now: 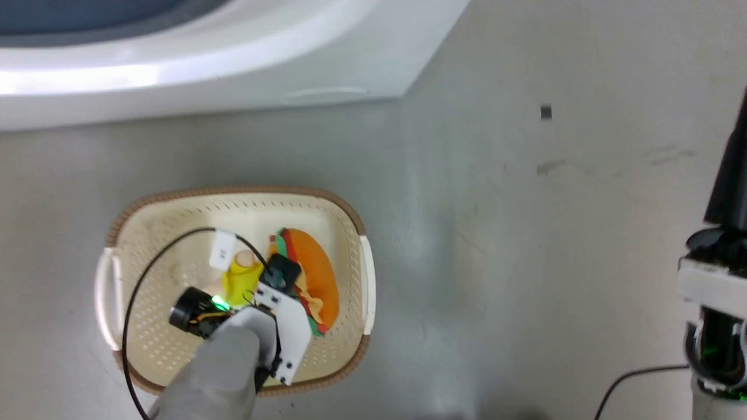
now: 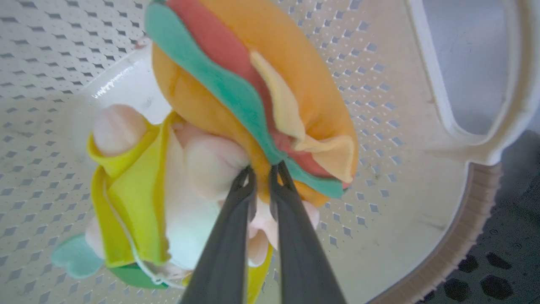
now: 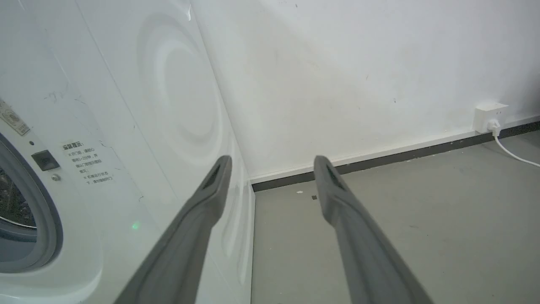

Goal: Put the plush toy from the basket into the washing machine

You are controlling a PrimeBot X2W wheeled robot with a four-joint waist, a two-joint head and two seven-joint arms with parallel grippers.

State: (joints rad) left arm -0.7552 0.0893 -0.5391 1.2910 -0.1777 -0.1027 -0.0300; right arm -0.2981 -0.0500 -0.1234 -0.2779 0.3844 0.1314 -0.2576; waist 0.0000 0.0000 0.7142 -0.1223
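The plush toy (image 1: 315,274) lies inside the basket (image 1: 233,191) on the floor, orange bun to the right and yellow-clad pale figure to the left. My left gripper (image 1: 280,269) reaches down into the basket onto the toy. In the left wrist view the left gripper (image 2: 262,171) is shut, pinching the plush toy (image 2: 270,71) where the bun meets the pale figure, with the basket (image 2: 400,126) wall behind it. The washing machine (image 1: 204,76) stands just beyond the basket. My right gripper (image 3: 272,162) hangs open in the air beside the washing machine (image 3: 105,126), holding nothing.
My right arm (image 1: 713,291) stands at the right edge over grey floor. A black cable (image 1: 140,280) from the left wrist loops over the basket. A wall socket (image 3: 489,116) with a white cord sits low on the wall to the right.
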